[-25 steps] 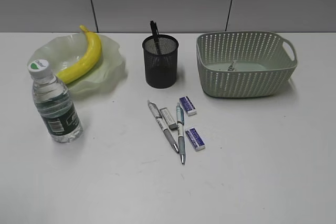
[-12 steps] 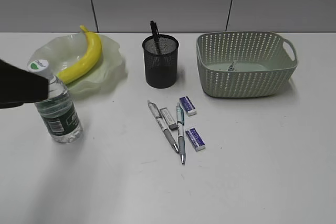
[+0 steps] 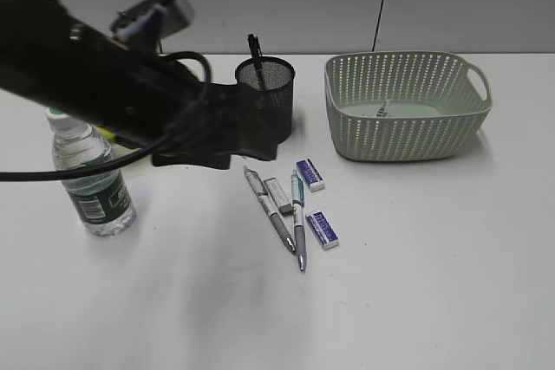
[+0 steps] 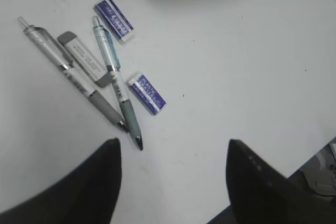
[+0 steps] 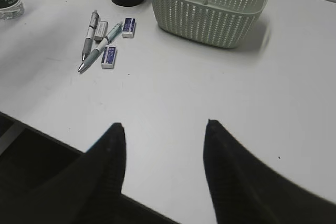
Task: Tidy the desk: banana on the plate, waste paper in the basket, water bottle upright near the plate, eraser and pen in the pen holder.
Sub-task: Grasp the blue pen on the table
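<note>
Nearest the bottom of the right wrist frame, the right gripper hangs idle with its jaws spread and nothing between them, well back from everything on the desk.

The left gripper is the busy one: in its wrist frame the two dark fingers stand apart and empty at the lower edge, just short of the writing things. Up and left of them lie the teal pen and the grey pen, side by side, with a grey eraser tucked between them and two blue erasers to their right.

I'd say the pens-and-erasers step is in hand. The next move calls for dropping onto one piece without dragging its neighbours.

Farther back in the exterior frame, the water bottle stands upright at left. The arm covers the spot where plate and banana would be. The pen holder sits at upper middle, a dark pen already in it. The basket is at upper right, with a small scrap inside, too small to name.
</note>
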Robot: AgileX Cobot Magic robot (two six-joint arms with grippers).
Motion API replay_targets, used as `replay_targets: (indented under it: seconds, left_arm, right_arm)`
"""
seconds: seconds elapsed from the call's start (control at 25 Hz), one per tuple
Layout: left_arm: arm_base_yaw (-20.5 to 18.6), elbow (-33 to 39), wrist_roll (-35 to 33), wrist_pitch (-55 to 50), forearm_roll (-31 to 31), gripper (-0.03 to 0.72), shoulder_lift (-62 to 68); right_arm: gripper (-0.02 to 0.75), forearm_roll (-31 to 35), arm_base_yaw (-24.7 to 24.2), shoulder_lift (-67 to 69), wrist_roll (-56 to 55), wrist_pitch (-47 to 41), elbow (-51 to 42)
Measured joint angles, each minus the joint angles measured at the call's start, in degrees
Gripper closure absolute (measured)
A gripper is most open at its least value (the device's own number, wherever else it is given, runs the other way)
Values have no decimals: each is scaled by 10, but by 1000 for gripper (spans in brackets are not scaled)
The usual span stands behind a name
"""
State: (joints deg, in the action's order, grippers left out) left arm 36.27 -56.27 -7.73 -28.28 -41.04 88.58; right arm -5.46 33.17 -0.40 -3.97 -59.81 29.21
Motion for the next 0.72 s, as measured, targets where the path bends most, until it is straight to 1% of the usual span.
replay_targets:
  seconds: [0.12, 0.2, 0.24, 0.36, 0.56, 0.72]
  left_arm:
    - [17, -72, 31, -19, 20, 220, 88]
    - [31, -119, 69, -40, 67, 223, 142]
    - [37, -146, 100, -52, 98, 228, 165]
    - [51, -200, 166, -80, 168, 243, 220]
    - [63, -257, 220, -108, 208, 266, 285]
    - [76, -289, 283, -130, 268, 306, 315]
  right_arm:
    - [346, 0, 0, 0, 0, 0, 0]
    - [346, 0, 0, 0, 0, 0, 0]
    - [346, 0, 0, 0, 0, 0, 0]
    - [346, 0, 0, 0, 0, 0, 0]
    - [346, 0, 0, 0, 0, 0, 0]
    - [346, 1, 0, 0, 0, 0, 0]
